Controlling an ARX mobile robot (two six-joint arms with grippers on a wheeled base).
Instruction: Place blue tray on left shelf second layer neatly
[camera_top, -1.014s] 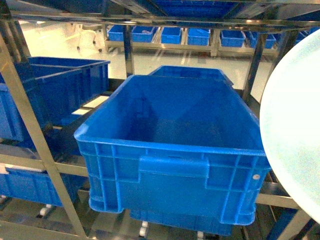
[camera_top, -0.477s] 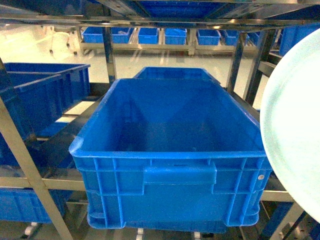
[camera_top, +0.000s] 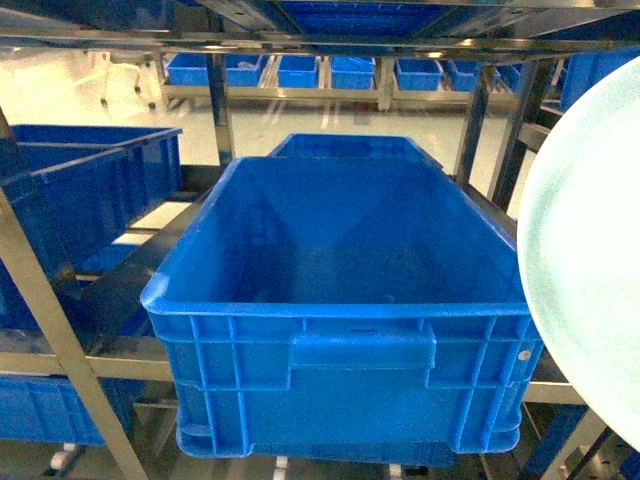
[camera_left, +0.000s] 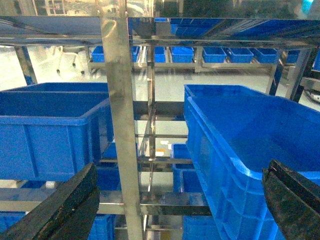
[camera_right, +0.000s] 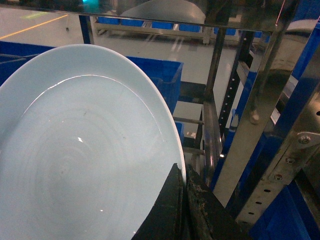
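The right fingers (camera_right: 184, 200) pinch the blue tray (camera_right: 80, 155) by its rim — the shelf (camera_top: 60, 340) lies to its left; the left fingers (camera_left: 170, 210) hang spread, holding nothing.

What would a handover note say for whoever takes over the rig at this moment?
Right gripper: shut on the rim of the blue tray, held up at the right edge of the head view.
Left gripper: open, empty, facing the steel shelf post.
Directly ahead: a large blue crate on the shelf tier; another crate to its left.
Done: tray picked up.
Left: set it neatly on the left shelf's second layer.
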